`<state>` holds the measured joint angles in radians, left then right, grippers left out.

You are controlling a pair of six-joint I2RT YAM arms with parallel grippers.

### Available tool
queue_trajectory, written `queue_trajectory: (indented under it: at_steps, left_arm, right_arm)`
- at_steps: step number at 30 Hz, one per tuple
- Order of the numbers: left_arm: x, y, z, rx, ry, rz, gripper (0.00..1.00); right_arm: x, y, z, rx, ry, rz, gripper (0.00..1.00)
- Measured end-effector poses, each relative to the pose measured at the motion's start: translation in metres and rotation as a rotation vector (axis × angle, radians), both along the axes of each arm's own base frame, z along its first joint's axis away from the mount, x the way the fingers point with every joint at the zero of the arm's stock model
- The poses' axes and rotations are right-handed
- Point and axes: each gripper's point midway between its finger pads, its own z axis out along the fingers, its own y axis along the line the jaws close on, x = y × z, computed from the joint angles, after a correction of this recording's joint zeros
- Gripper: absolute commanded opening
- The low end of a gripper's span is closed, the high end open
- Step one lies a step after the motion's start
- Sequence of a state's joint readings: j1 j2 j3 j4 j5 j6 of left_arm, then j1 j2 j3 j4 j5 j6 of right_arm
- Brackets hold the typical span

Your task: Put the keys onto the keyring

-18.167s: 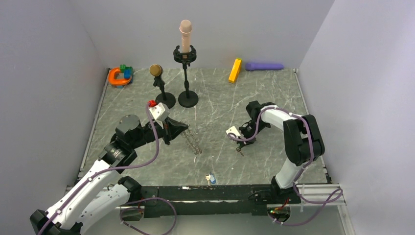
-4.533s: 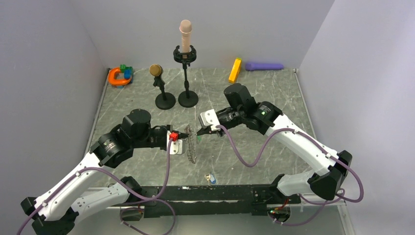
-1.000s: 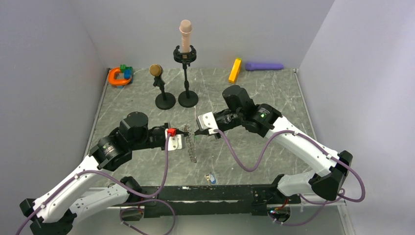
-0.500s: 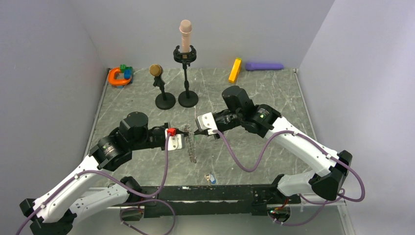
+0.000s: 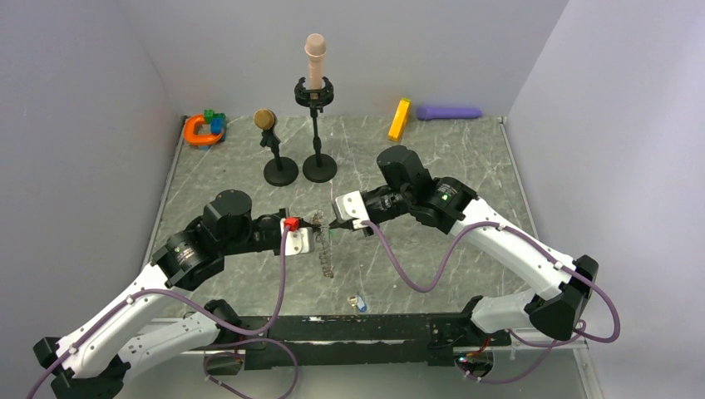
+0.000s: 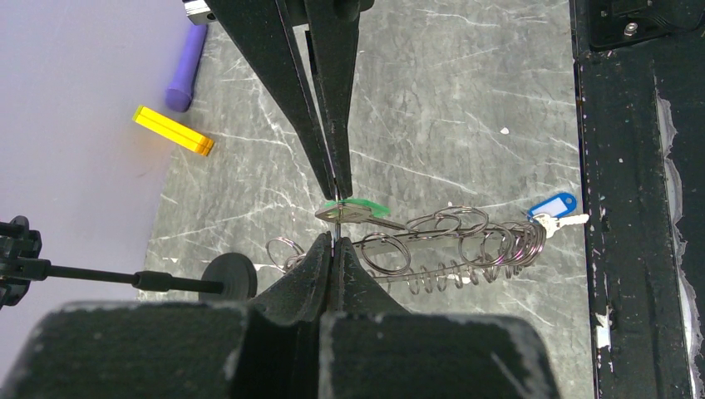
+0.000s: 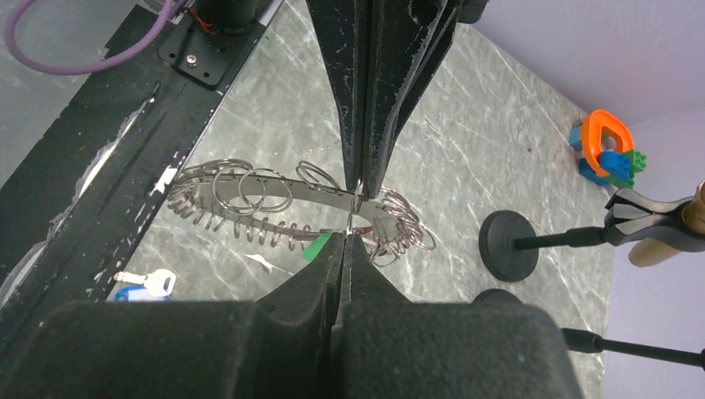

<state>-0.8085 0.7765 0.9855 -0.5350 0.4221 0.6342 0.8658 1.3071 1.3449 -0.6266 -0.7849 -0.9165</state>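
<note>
The keyring (image 5: 326, 253), a large grey metal ring strung with several small split rings, hangs above the table between my grippers. My left gripper (image 5: 318, 223) is shut on a thin ring wire of it (image 6: 334, 243). My right gripper (image 5: 337, 224) is shut on the green key (image 6: 357, 208), which it holds against the keyring right at the left fingertips. In the right wrist view my right gripper (image 7: 348, 239) meets the left fingers (image 7: 366, 125) tip to tip, with the green head (image 7: 317, 247) and the keyring (image 7: 308, 193) between them. No red key is in view.
A key with a blue tag (image 5: 358, 303) lies near the black front rail (image 5: 391, 328). Two stands with round black bases (image 5: 281, 170) (image 5: 320, 168) stand behind the grippers. An orange clamp with blocks (image 5: 203, 129), a yellow block (image 5: 399, 119) and a purple cylinder (image 5: 449, 111) lie at the back.
Nothing has visibly moved over the last second. Before that, my right gripper rose high and moved far left, bringing the green key up to the keyring held by my left gripper.
</note>
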Motion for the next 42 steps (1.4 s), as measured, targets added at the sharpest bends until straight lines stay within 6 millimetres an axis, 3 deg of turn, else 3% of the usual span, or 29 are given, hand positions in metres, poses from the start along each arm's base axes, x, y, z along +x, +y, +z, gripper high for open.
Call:
queue_trajectory:
  at_steps: [42]
  left_arm:
    - [-0.0015, -0.0022, -0.0030, -0.004, 0.011, -0.007, 0.00]
  right_arm:
    - [0.0014, 0.0000, -0.0052, -0.012, 0.005, -0.015, 0.00]
